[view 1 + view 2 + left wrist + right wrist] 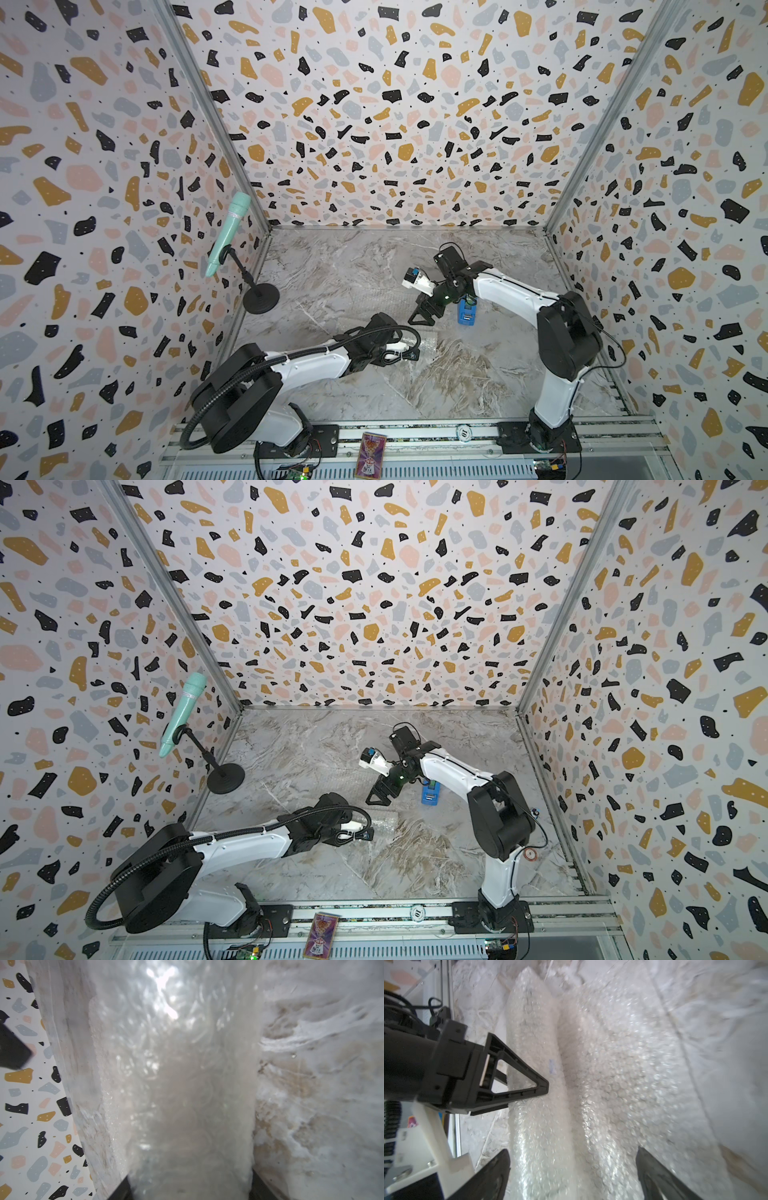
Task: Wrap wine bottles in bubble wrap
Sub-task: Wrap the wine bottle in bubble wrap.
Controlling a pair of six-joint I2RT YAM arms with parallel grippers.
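Left end effector [525, 1082], right end effector [573, 1167], one bubble wrap [623, 1084], maybe one bottle [552, 1066].

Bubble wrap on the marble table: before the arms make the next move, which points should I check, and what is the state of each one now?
1. Left pincer grips the rolled part of the clear plastic bubble wrap: ok.
2. Right pincer open wide, holding nothing: ok.
3. Slim clear bottle inside the roll, ends covered: only its small blue mark shows through; cannot tell.
4. Whole sheet rolled up: a loose part lies flat beside the roll; not ok.
5. Blue plastic tape dispenser seems within reach of the right pincer: ok.
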